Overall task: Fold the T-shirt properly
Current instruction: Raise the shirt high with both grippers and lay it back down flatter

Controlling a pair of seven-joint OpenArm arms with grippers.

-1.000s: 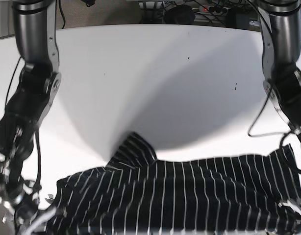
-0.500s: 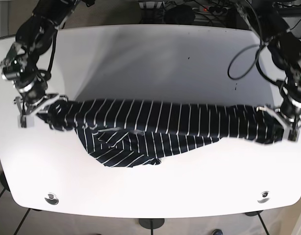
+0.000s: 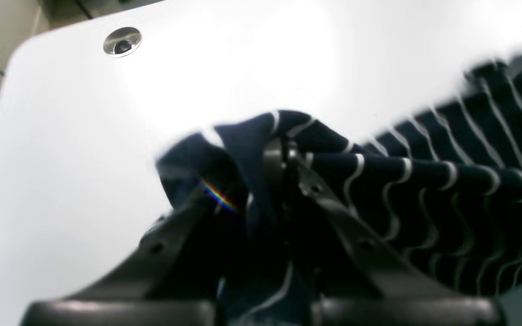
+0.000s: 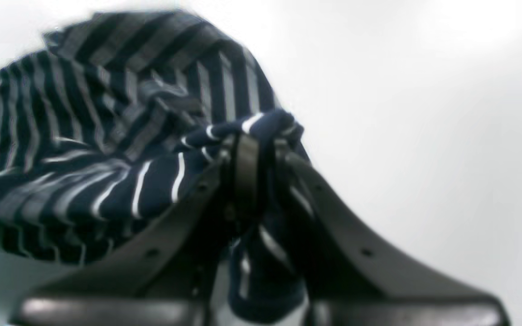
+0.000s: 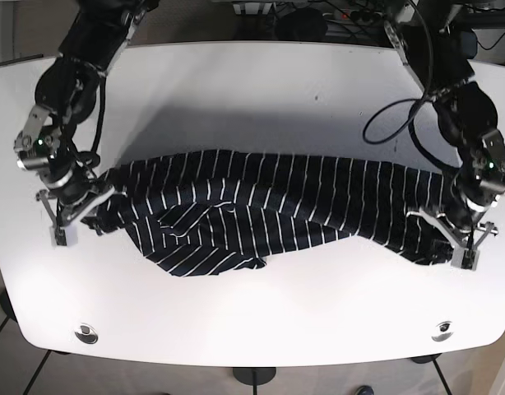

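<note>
While both arms hold the striped T-shirt (image 5: 269, 210) by its two ends, it lies stretched across the middle of the white worktop (image 5: 261, 99). The right gripper (image 5: 78, 216) is pinching a bunch of cloth at one end, and the left gripper (image 5: 454, 237) is pinching a bunch at the other end. Neither one is spread open.

The step looks like laying the shirt out flat so it can be folded. To do it well, both arms should pull gently apart at the same speed, so the cloth goes smooth and does not twist. They should lower it slowly onto the worktop. A loose flap hangs down near the front of the shirt – it may need to be smoothed out first, or the fold will be lumpy.

From above, the base view shows the whole shirt, both arms and the saggy middle part. It cannot show how the cloth sits inside each grip. The left wrist view shows cloth squeezed tight in the left gripper (image 3: 283, 154), plus a round metal disc (image 3: 122, 41) in the worktop corner. The right wrist view shows cloth wrapped over the tips of the right gripper (image 4: 256, 136) – a bit blurry, but clearly held.
</note>
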